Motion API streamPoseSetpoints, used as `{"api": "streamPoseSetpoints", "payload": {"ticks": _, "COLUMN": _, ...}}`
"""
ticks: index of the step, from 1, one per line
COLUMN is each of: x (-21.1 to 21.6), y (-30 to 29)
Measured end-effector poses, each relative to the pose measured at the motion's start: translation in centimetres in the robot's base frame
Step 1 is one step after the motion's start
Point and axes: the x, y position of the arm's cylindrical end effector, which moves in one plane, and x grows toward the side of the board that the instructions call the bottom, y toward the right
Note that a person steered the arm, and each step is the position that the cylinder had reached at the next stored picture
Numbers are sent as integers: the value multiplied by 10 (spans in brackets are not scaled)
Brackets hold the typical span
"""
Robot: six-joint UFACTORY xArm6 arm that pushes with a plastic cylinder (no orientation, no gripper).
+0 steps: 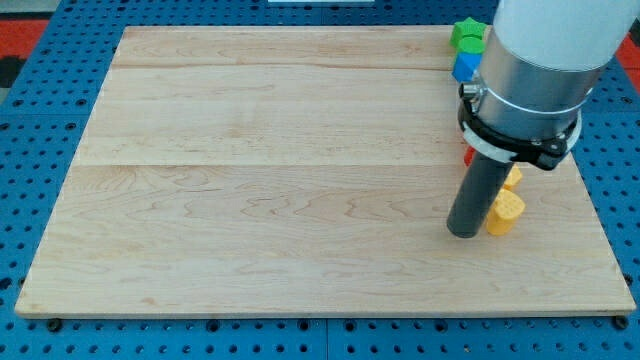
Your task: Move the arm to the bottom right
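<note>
Plainly, pale wooden counter [300, 180] on blue pegboard [30, 150]; no hand visible, my tip [462, 233] is just left of yellow block [505, 212].

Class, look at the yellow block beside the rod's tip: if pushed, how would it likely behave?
The yellow block looks rigid and squat, so it would probably slide rather than tip. The smooth wooden board suggests little resistance. My tip sits just clear of its left edge, so an off-centre push may spin it.
</note>
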Motion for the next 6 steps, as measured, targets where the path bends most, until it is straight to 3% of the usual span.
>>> {"api": "streamPoseSetpoints", "payload": {"ticks": 5, "x": 4, "y": -27}}
{"api": "streamPoseSetpoints", "payload": {"ticks": 6, "x": 46, "y": -10}}
